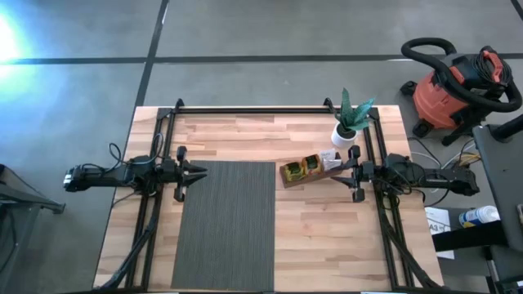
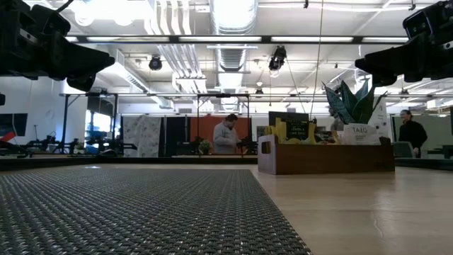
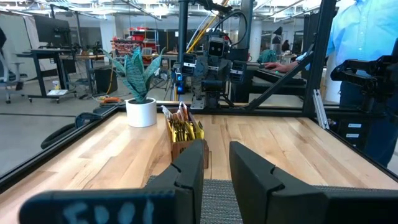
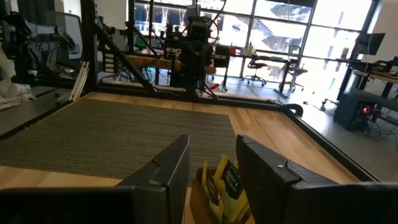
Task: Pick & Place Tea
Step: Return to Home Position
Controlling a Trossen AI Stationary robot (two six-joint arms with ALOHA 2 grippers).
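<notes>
High view: left gripper (image 1: pixel 198 170) and right gripper (image 1: pixel 337 171) are facing each other across mid-table. Left one is hanging over the left edge of the grey mat (image 1: pixel 225 224), well apart from everything else. Wooden tray (image 1: pixel 309 170) is sitting right of the mat with tea sachets (image 1: pixel 301 167) standing in it. Right gripper is hanging at the tray's right end, over it or just beside it, can't tell which. White plant pot (image 1: pixel 344 135) is sitting just beyond, on the far side.

Low view: both grippers are riding well above the table (image 2: pixel 368 212), and sachets are poking up over the tray rim.

Left wrist view: left fingers (image 3: pixel 186 174) are standing apart, holding nothing.

Right wrist view: right fingers (image 4: pixel 165 171) are gaping too, empty, with yellow sachets showing just past them.

Risk, judging: right arm is working close to the tray, so any dip or swing while homing could be clipping the tall sachets, shoving the tray or tipping the pot.
</notes>
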